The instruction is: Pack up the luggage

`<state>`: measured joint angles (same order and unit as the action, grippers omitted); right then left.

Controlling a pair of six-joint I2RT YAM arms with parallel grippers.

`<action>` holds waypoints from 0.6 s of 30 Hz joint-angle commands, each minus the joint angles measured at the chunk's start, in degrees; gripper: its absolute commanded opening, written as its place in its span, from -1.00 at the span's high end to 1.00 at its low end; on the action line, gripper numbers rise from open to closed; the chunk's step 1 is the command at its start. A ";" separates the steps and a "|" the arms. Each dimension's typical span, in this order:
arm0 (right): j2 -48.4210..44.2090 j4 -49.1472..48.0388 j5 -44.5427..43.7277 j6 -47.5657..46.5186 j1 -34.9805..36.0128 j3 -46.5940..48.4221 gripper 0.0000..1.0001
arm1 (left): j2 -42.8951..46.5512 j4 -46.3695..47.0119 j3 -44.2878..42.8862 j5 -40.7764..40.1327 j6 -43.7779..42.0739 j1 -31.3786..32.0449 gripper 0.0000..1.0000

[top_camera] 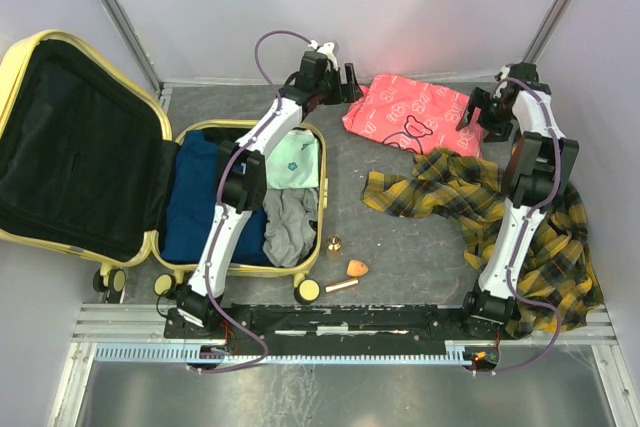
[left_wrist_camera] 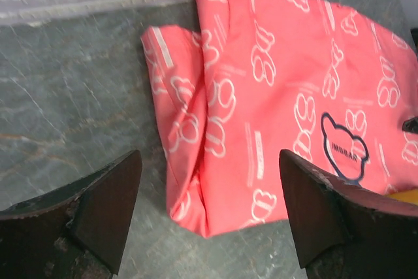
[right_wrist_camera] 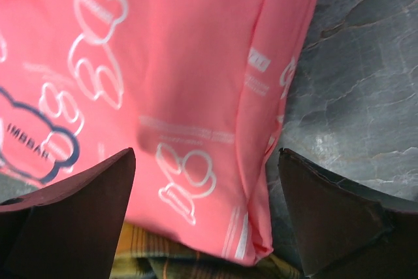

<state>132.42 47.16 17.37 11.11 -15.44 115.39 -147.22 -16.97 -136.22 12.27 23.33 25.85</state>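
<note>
Left fingers (top_camera: 350, 82) and right fingers (top_camera: 478, 112) both wide, empty, pink bear-print bundle (top_camera: 410, 112) between them; pinch opposite edges low, lift level toward open luggage (top_camera: 80, 147) left of both.

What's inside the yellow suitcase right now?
The luggage holds a blue garment, a mint-green cloth and a grey garment. The left arm crosses over them, and anything beneath the clothes is covered.
</note>
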 commanded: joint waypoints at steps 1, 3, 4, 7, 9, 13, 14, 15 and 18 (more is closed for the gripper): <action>2.33 -1.72 -9.38 4.40 1.38 4.05 -0.97 | -5.24 2.73 -5.43 0.25 -0.04 -0.21 -0.83; 2.57 -1.52 -12.02 5.32 1.74 3.53 -0.99 | -6.41 4.14 -5.79 -0.16 0.56 0.12 -0.83; 2.58 -1.27 -13.51 5.74 1.99 3.10 -1.00 | -6.94 4.61 -6.01 -0.50 0.50 0.42 -0.83; 2.10 -0.47 -17.25 6.97 2.25 1.42 -0.98 | -8.74 5.67 -6.43 -0.17 0.95 1.08 -0.83; 1.71 0.10 -18.71 7.16 2.30 0.63 -0.98 | -10.01 6.24 -6.98 0.62 1.86 1.41 -0.83; 1.93 0.04 -17.87 6.54 2.42 -0.35 -0.98 | -12.42 6.66 -8.62 2.10 2.69 2.41 -0.77; 2.44 0.16 -16.31 6.29 2.50 -0.06 -0.98 | -12.74 7.05 -8.76 2.73 2.68 2.64 -0.72; 2.96 -0.05 -15.02 6.19 2.71 0.20 -0.98 | -12.87 7.65 -8.85 3.10 2.80 2.91 -0.67; 3.89 -1.57 -12.07 5.48 4.11 1.26 -0.90 | -12.96 9.24 -8.95 4.39 2.62 3.60 -0.37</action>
<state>135.50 47.05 3.70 17.23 -12.45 115.68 -159.11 -11.25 -142.56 13.63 24.58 28.38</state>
